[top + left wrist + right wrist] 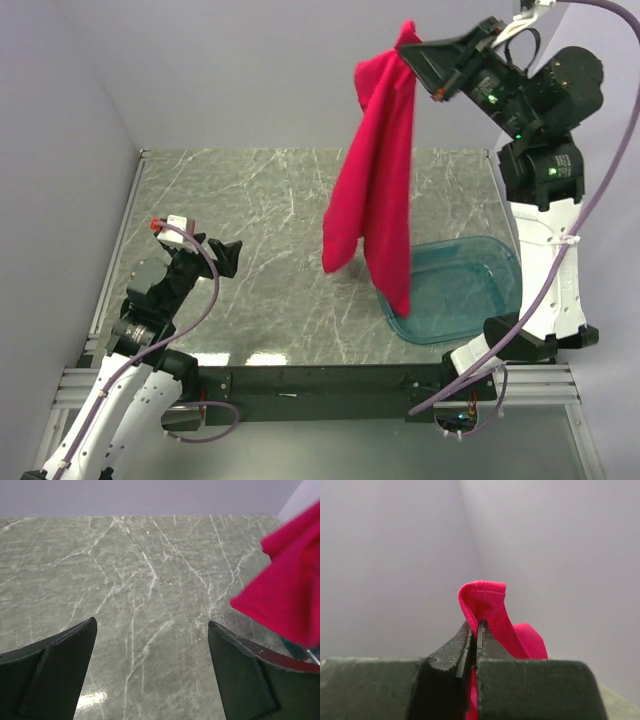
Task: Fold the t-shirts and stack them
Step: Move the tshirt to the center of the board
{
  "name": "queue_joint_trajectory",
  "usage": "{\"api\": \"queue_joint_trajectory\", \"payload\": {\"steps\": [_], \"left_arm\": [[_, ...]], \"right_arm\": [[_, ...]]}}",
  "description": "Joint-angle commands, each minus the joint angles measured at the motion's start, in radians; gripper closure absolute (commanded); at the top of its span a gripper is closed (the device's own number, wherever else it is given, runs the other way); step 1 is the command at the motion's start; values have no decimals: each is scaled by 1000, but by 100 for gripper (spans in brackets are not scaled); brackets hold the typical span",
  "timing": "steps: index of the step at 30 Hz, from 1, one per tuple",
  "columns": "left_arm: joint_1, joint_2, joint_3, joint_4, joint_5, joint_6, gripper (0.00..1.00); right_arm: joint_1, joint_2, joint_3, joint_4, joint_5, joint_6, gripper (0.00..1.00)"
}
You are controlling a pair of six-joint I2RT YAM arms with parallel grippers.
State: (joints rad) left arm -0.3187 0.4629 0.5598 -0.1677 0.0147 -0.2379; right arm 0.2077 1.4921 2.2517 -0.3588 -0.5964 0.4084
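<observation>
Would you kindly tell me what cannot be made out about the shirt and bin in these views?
1. Top external: the hanging t-shirt covers the blue bin's left end.
2. Right wrist: the right gripper hides all but a pinched fold of it.
3. Left wrist: the frame's right edge cuts the t-shirt off.

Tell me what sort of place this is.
Likely a robotics lab test cell: two arms bolted to a metal frame, plain walls boxing in a marble-patterned table, a red t-shirt hanging from the right end effector.
</observation>
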Motion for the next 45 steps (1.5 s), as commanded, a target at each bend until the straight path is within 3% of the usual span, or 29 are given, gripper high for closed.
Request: {"api": "queue_joint_trajectory", "payload": {"steps": [1, 6, 11, 17, 21, 23, 24, 25, 27, 29, 31, 36, 42, 45], "left_arm": [[-2, 2, 3, 40, 57, 29, 2], [-3, -17, -5, 46, 64, 31, 2], [-3, -17, 0, 37, 57, 35, 3], [-2, -39, -3, 37, 45, 38, 3], [-3, -47, -5, 43, 59, 40, 3], [-2, -52, -5, 43, 67, 41, 3], [-3, -53, -5, 45, 67, 42, 3], [-3, -56, -5, 46, 70, 42, 3], [-3, -72, -8, 50, 68, 40, 2], [-3, -85, -6, 50, 68, 40, 2], [-3, -96, -11, 62, 77, 38, 1], [-3, -92, -12, 66, 71, 31, 1], [-3, -99, -9, 63, 96, 25, 1], [-3, -106, -11, 65, 97, 25, 1]], "right_arm": [[132, 29, 121, 133, 216, 34, 100], [314, 99, 148, 129, 539, -132, 100], [403, 163, 97, 165, 619, -207, 100], [403, 207, -76, 196, 656, -298, 100], [397, 198, -191, 108, 503, -399, 99], [391, 172, -307, 57, 396, -525, 87], [369, 160, -351, 3, 356, -604, 76], [355, 134, -391, -26, 322, -634, 51], [316, 99, -516, -92, 258, -699, 17], [245, 10, -662, -107, 216, -746, 9], [176, -68, -727, -184, 130, -830, 9], [139, -185, -903, -435, 52, -1000, 15], [145, -147, -1064, -471, 320, -956, 19], [145, -99, -1092, -457, 371, -930, 20]]}}
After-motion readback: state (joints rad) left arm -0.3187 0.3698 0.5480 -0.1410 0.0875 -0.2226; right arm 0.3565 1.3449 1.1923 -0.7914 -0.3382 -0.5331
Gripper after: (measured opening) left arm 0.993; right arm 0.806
